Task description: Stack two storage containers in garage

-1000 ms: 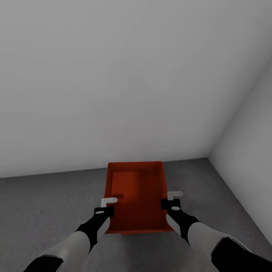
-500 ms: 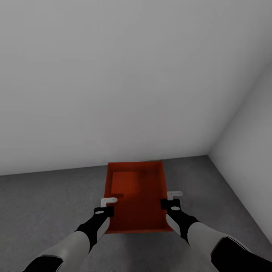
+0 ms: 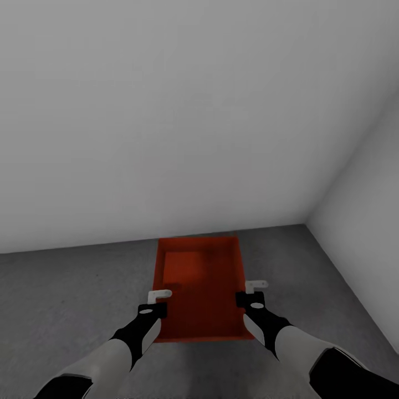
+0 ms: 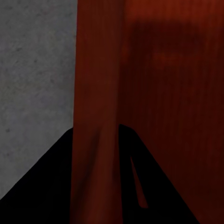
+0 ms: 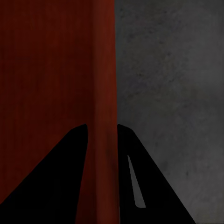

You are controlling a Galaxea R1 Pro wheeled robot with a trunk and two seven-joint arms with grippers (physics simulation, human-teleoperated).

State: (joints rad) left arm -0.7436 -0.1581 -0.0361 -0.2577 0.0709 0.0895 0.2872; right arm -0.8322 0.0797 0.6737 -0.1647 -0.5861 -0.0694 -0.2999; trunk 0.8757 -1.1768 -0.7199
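Grippers clamp one orange-red container [image 3: 200, 288] at lower centre: left gripper [image 3: 159, 295] on its left wall, right gripper [image 3: 256, 287] on its right wall. Grey concrete floor [image 3: 66, 299] lies below, near the pale wall [image 3: 166, 111].

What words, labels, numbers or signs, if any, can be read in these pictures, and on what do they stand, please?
None: no text can be read in these pictures.
The orange-red container has plain walls, with no label or number.
The grey wall and the concrete floor bear no sign or marking.
The left gripper and right gripper, each closed on a side wall of the container, show no brand.
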